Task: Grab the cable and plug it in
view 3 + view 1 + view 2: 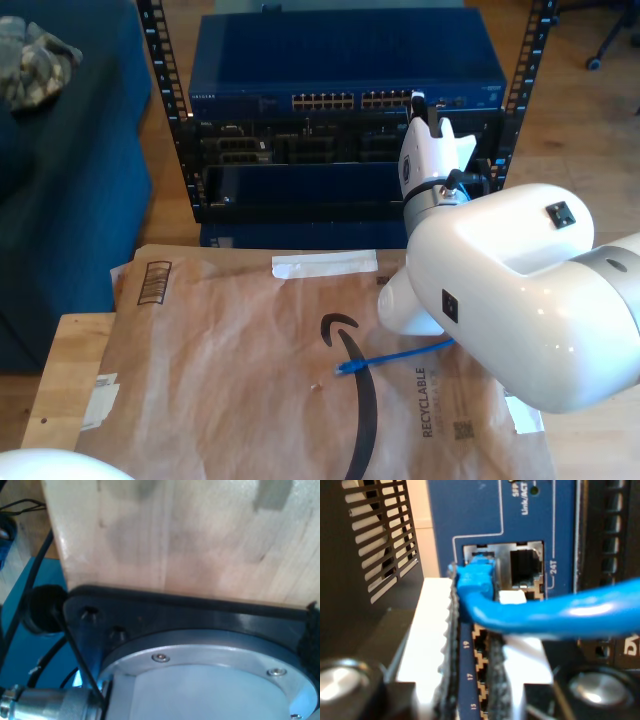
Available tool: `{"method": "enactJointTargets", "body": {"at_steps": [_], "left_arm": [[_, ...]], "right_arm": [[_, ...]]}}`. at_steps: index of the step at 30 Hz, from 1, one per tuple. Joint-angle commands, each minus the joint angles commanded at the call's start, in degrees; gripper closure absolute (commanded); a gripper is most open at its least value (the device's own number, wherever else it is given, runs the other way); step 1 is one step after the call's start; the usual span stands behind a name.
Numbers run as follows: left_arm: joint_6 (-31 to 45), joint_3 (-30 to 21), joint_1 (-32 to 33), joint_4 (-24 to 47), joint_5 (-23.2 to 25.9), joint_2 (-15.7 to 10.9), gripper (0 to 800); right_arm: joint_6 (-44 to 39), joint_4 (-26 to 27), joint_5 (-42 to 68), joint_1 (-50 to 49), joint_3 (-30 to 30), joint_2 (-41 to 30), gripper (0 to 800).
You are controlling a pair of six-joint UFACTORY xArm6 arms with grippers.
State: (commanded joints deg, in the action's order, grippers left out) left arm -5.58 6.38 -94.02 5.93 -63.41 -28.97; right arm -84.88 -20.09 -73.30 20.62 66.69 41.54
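my second gripper [475,645] holds the cable [555,612] with its plug at a port of the blue switch [485,510]

in the second wrist view the white fingers [432,630] are closed on the bright blue cable just behind its plug, and the plug sits at the mouth of the port beside the one marked 24t; whether it is fully seated i cannot tell; in the exterior view that arm reaches to the switch [345,60] in the black rack [170,130], and the cable [390,355] trails from under the arm so its other end lies on the brown paper mailer [230,380]; the first wrist view looks onto a pale wooden surface [190,535] and a black base plate [165,612]; how far my first gripper is open i cannot tell.
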Motion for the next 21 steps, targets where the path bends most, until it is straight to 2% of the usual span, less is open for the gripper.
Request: {"method": "enactJointTargets", "body": {"at_steps": [2,5,12,17,19,21], "left_arm": [[0.00,0.00,0.00,0.00,0.00,0.00,0],[0.00,0.00,0.00,0.00,0.00,0.00,0],[0.00,0.00,0.00,0.00,0.00,0.00,0],[0.00,0.00,0.00,0.00,0.00,0.00,0],[0.00,0.00,0.00,0.00,0.00,0.00,0],[0.00,0.00,0.00,0.00,0.00,0.00,0]], "right_arm": [[0.62,1.05,0.00,0.00,-0.70,-0.26,443],[0.62,1.05,-0.09,0.00,-3.78,-1.67,427],[0.62,2.11,2.90,-0.09,-14.15,-11.08,406],[0.79,7.82,9.41,-3.34,-23.56,-21.10,387],[1.85,10.99,12.92,-5.80,-26.81,-25.05,346],[3.43,12.66,16.53,-8.00,-29.27,-28.57,337]]}}
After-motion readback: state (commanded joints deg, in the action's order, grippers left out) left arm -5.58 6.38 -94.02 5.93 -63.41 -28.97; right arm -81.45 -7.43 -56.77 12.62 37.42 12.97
